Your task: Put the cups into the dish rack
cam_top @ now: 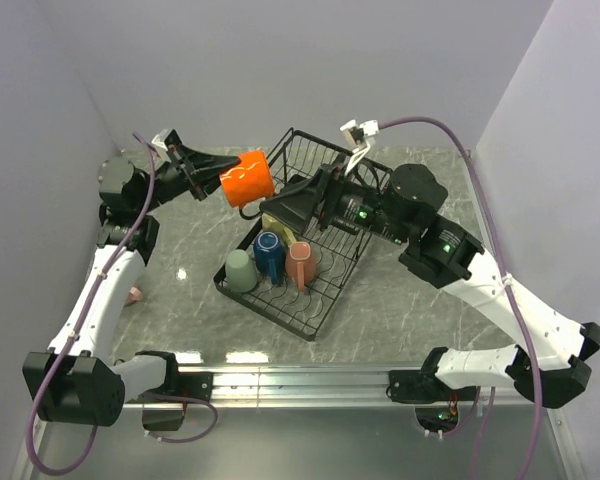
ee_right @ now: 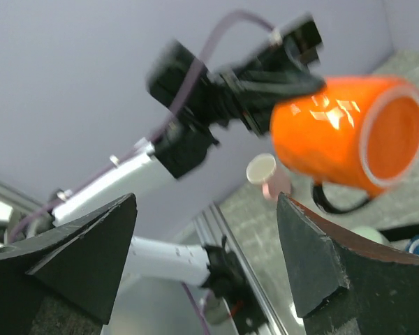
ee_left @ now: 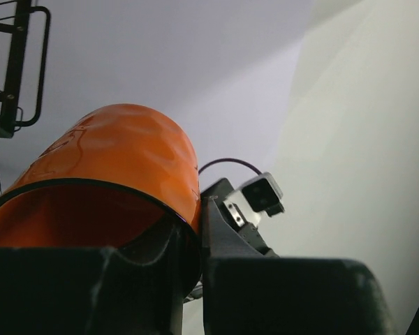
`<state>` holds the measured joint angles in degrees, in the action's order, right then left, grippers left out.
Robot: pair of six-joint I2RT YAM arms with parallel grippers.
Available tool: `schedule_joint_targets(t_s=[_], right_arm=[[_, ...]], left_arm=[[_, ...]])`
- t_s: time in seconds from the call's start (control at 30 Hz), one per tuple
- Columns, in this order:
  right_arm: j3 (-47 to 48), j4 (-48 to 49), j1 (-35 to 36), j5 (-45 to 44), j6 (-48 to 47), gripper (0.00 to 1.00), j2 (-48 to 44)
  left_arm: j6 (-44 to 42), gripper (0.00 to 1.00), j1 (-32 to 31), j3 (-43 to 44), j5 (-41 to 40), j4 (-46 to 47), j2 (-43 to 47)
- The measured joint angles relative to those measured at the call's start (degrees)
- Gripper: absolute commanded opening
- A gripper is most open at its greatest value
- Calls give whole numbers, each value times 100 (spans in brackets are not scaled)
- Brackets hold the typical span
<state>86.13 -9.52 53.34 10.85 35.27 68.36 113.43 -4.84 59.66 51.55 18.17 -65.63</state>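
Logged orange cup [cam_top: 248, 178] held aloft at far left edge of dish rack [cam_top: 332, 285].
Noted grey worktop [cam_top: 410, 300] carrying the black rack. Found left hand [cam_top: 208, 172] clamped on the orange cup's rim, cup tipped sideways. Found right hand [cam_top: 292, 212] spread wide and empty over the rack. Counted pale green cup [cam_top: 241, 271], blue cup [cam_top: 269, 252] and salmon cup [cam_top: 301, 263] in the tray section.

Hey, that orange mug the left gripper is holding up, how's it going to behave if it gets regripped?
The orange mug shows bright glossy highlights, so it is probably slick and could slip between fingers. It looks like rigid glazed ceramic, so likely no give, and it may chip if dropped. The left gripper pinches only its rim, so it might pivot.
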Motion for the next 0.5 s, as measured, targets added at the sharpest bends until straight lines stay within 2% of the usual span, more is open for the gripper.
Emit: schedule_joint_targets(t_s=[0.2, 0.5], right_arm=[[-391, -7, -407, 863, -177, 87, 90], [-612, 350, -511, 1049, -535, 84, 643]], left_arm=[[2, 0, -13, 549, 149, 306, -61], [7, 1, -20, 909, 382, 321, -50]])
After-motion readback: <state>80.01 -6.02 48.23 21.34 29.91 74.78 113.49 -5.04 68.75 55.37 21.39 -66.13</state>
